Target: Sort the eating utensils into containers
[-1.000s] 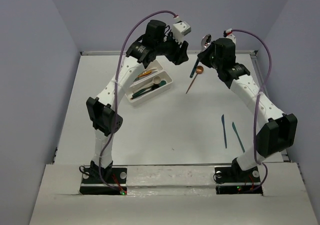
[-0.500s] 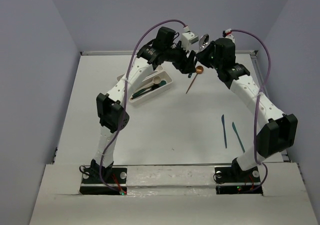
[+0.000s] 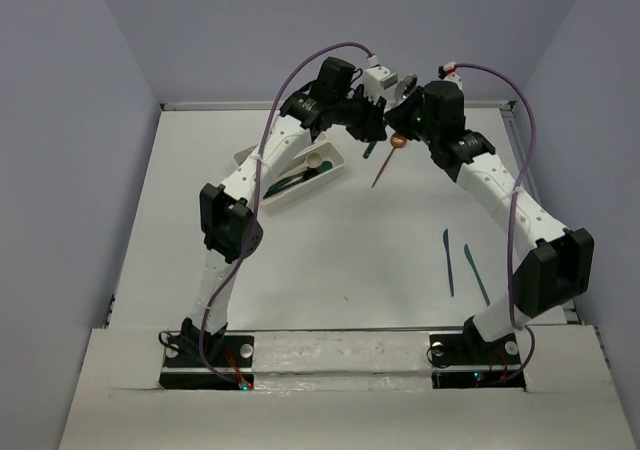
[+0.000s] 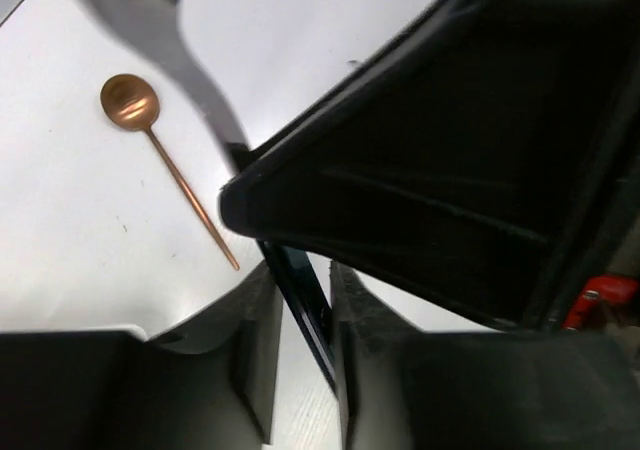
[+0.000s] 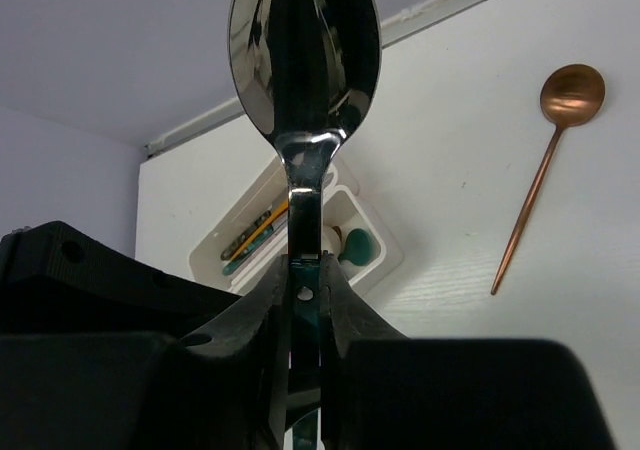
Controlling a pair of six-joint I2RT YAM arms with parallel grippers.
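Top view: we see left pincer (image 3: 378, 130) and right pincer (image 3: 398, 112) meet at the bench's (image 3: 330, 260) back on one silver spoon (image 3: 371, 151), prob. a handover twd the trays (image 3: 246, 156). L wrist: left pincer narrow round its dark handle; can't tell if gripping, bowl blurred. R wrist: right pincer clamps the neck, bowl up; handle partly hidden.

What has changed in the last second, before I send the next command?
The left tool dipped and shifted slightly right, beside the right tool. Its fingers now flank the dark handle of the silver spoon; whether they clamp it cannot be told. The right tool barely moved and grips the spoon bowl-up as before. The copper spoon, teal knives and trays stayed put.
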